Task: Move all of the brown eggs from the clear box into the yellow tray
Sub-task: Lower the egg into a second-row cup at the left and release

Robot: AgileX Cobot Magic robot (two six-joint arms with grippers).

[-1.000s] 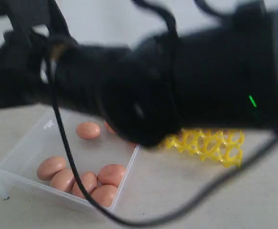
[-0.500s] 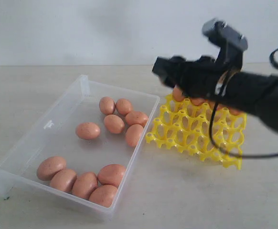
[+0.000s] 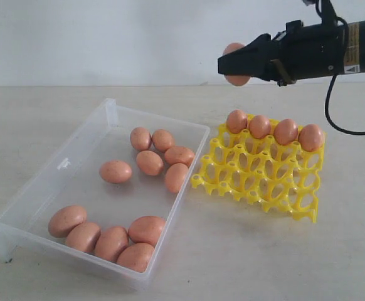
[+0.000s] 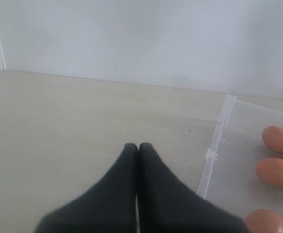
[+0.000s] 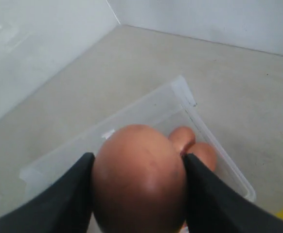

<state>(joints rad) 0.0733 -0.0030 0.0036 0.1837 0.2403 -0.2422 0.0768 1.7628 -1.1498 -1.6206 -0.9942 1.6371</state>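
The clear box lies on the left with several brown eggs in it, one cluster near its far end and another at its near end. The yellow tray sits to its right, with several eggs filling its far row. My right gripper hangs high above the tray's far left corner, shut on a brown egg. The right wrist view shows that egg clamped between both fingers. My left gripper is shut and empty over bare table beside the box wall.
A pale wall stands behind the table. A black cable loops down from the right arm above the tray's far right corner. In the left wrist view, three eggs lie just inside the box.
The right arm, which blocked the exterior view a second ago, has swung back to the right and come down some way above the tray, still holding its egg. The left gripper stays shut.
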